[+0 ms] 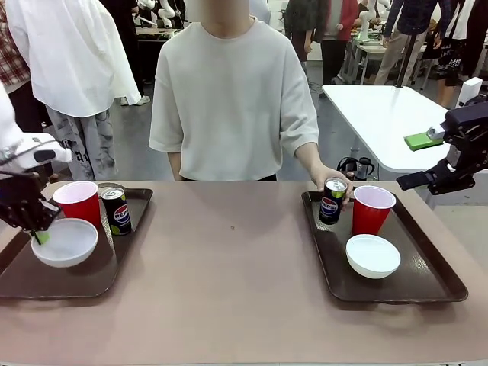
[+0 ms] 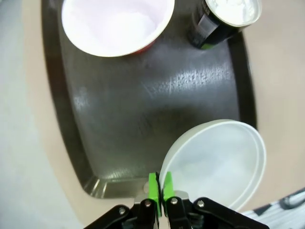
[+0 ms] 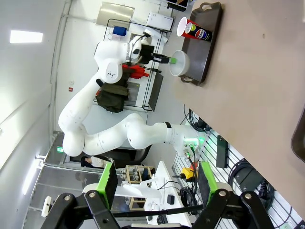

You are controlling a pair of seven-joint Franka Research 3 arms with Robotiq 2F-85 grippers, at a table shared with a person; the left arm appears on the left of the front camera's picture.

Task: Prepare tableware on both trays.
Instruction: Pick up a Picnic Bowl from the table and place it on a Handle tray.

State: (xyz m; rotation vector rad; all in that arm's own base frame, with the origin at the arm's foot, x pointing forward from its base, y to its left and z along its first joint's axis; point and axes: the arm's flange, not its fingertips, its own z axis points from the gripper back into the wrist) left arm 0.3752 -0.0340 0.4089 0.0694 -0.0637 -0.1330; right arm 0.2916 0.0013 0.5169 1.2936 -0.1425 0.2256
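Note:
My left gripper [image 1: 36,235] is shut on the rim of a white bowl [image 1: 65,242], held over the near part of the left tray [image 1: 91,278]. Its green pads [image 2: 153,187] pinch the bowl's edge [image 2: 214,162]. A red cup [image 1: 78,200] and a black can [image 1: 117,210] stand at that tray's far end. On the right tray [image 1: 427,286] stand a red cup [image 1: 371,209] and a white bowl [image 1: 373,255]. A person's hand [image 1: 324,177] grips a black can [image 1: 332,200] on its far left corner. My right gripper [image 1: 415,160] hangs open above the table's right edge, nothing in it.
The person stands at the far side, mid-table. A bare brown stretch of table [image 1: 229,259] lies between the trays. A white table [image 1: 389,114] stands behind at the right. The right wrist view looks across at my left arm [image 3: 109,62] holding the bowl [image 3: 180,63].

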